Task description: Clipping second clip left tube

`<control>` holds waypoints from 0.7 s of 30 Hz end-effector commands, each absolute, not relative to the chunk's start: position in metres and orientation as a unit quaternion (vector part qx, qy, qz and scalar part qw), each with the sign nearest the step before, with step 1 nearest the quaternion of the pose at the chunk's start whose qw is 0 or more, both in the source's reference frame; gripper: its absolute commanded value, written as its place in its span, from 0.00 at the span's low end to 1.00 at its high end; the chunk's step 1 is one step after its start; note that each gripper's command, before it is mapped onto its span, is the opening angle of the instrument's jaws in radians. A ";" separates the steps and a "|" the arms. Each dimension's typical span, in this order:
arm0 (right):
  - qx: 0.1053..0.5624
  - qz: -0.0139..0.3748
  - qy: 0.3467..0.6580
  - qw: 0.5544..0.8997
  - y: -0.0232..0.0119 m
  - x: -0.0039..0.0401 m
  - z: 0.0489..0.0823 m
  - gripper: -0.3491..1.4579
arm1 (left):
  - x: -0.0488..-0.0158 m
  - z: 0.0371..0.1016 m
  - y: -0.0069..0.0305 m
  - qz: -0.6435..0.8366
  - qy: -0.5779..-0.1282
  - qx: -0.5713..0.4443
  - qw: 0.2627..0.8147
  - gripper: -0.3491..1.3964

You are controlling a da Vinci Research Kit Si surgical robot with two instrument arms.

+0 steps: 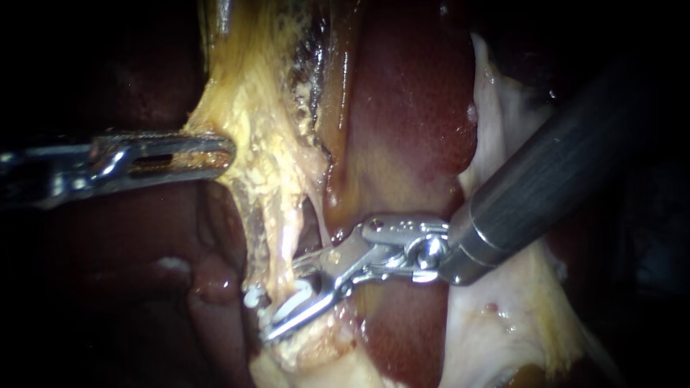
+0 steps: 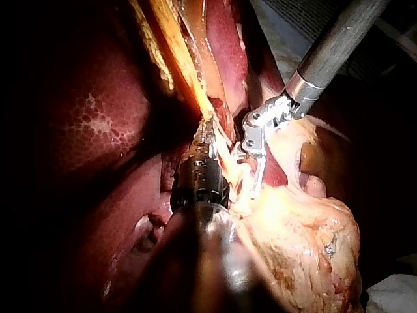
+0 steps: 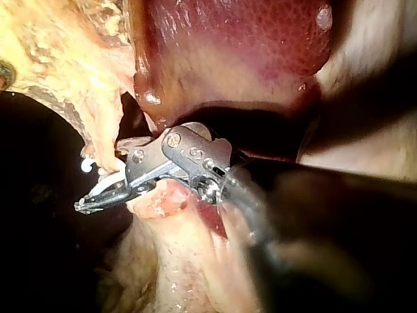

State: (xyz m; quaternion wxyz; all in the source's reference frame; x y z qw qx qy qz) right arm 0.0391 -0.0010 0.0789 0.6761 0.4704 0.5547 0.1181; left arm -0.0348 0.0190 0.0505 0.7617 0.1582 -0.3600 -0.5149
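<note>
The left tube (image 1: 282, 241), a thin, soft, slippery strand below the fatty tissue (image 1: 251, 108), is lying between the right instrument's (image 1: 282, 303) jaws, which are pinching a white clip (image 1: 293, 305) around it. The left instrument (image 1: 226, 154) is clamping the fatty tissue. The tube likely tears easily, so it is best squeezed squarely across.

Dark red liver (image 1: 413, 100) beside pale, yellow-tinged tissue (image 1: 517, 323).
</note>
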 end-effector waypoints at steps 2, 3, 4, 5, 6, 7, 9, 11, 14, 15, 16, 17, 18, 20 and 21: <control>0.461 0.127 0.556 0.680 -0.0009 0.0381 0.0793 0.11 | -0.0348 0.0505 0.0189 -0.515 -0.360 0.158 0.762 0.00; 0.458 0.130 0.557 0.681 -0.0008 0.0378 0.0795 0.00 | -0.0348 0.0505 0.0189 -0.515 -0.360 0.158 0.762 0.00; 0.458 0.130 0.556 0.681 -0.0006 0.0376 0.0796 0.00 | -0.0348 0.0505 0.0189 -0.515 -0.360 0.158 0.762 0.00; 0.458 0.131 0.556 0.681 -0.0006 0.0375 0.0798 0.00 | -0.0348 0.0505 0.0189 -0.515 -0.360 0.158 0.762 0.00; 0.457 0.132 0.556 0.681 -0.0005 0.0374 0.0800 0.00 | -0.0348 0.0505 0.0189 -0.515 -0.360 0.158 0.762 0.00; 0.457 0.132 0.556 0.681 -0.0004 0.0373 0.0800 0.00 | -0.0348 0.0505 0.0189 -0.515 -0.360 0.158 0.762 0.00; 0.457 0.131 0.556 0.681 -0.0005 0.0374 0.0801 0.00 | -0.0348 0.0505 0.0189 -0.515 -0.360 0.158 0.762 0.00; 0.457 0.131 0.556 0.681 -0.0006 0.0374 0.0799 0.00 | -0.0348 0.0505 0.0189 -0.515 -0.360 0.158 0.762 0.00; 0.459 0.133 0.555 0.681 -0.0007 0.0375 0.0797 0.00 | -0.0348 0.0505 0.0189 -0.515 -0.360 0.158 0.762 0.00; 0.459 0.133 0.555 0.681 -0.0007 0.0375 0.0797 0.00 | -0.0348 0.0504 0.0189 -0.515 -0.360 0.158 0.762 0.00; 0.458 0.134 0.555 0.681 -0.0008 0.0375 0.0796 0.00 | -0.0348 0.0504 0.0189 -0.515 -0.360 0.158 0.762 0.00; 0.458 0.134 0.555 0.681 -0.0008 0.0376 0.0796 0.00 | -0.0348 0.0504 0.0189 -0.515 -0.360 0.158 0.762 0.00; 0.458 0.134 0.555 0.681 -0.0008 0.0376 0.0796 0.00 | -0.0348 0.0504 0.0189 -0.515 -0.360 0.158 0.762 0.00; 0.458 0.134 0.555 0.681 -0.0008 0.0376 0.0796 0.00 | -0.0348 0.0504 0.0189 -0.515 -0.360 0.158 0.762 0.00; 0.458 0.134 0.555 0.681 -0.0008 0.0376 0.0796 0.00 | -0.0349 0.0504 0.0189 -0.515 -0.360 0.158 0.762 0.00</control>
